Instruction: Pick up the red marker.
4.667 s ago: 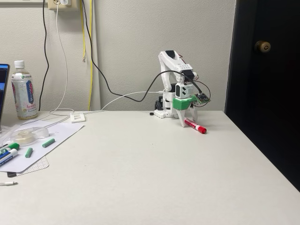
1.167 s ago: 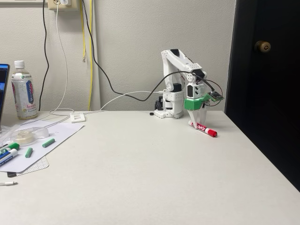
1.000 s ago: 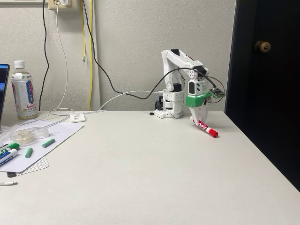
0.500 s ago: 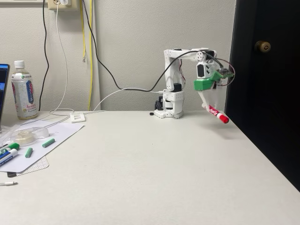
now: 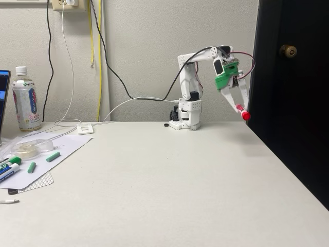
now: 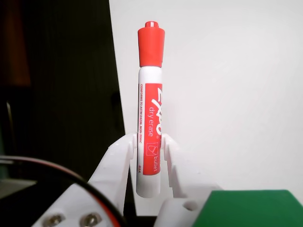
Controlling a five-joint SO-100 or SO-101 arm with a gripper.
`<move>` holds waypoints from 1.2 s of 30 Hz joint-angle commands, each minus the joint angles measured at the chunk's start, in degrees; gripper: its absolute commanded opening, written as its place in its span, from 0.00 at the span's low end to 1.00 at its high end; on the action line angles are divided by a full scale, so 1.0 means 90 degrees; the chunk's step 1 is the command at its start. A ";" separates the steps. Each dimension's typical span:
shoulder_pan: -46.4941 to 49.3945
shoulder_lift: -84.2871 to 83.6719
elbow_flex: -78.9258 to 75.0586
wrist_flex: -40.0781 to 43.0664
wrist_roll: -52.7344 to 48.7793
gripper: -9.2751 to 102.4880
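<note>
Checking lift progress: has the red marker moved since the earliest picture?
Yes. The red marker rose off the table and shifted right, toward the dark door.

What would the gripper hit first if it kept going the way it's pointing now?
Probably the table near its right edge: the gripper, shut on the red marker, points down and right. Depth is unclear; it could miss past the edge.

On my desk [image 5: 169, 190], everything else sits at the left edge. A drinks bottle [image 5: 25, 99] stands upright near the back left corner, beside a sliver of laptop screen [image 5: 3, 98]. In front of it lies a sheet of paper [image 5: 46, 154] carrying a roll of tape [image 5: 26, 149], two green chalk pieces [image 5: 42, 161] and one green and one blue marker. A white power adapter [image 5: 85, 128] rests by the back edge, its cables [image 5: 97, 56] climbing the wall. A dark door with a brass knob [image 5: 288, 50] stands past the desk's right edge.
</note>
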 commanded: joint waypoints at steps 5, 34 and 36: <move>0.0264 0.0674 -0.0322 -0.0537 0.0928 0.08; 0.2949 0.3975 0.2109 -0.1943 0.4199 0.08; 0.3115 0.4395 0.2588 -0.2217 0.4287 0.08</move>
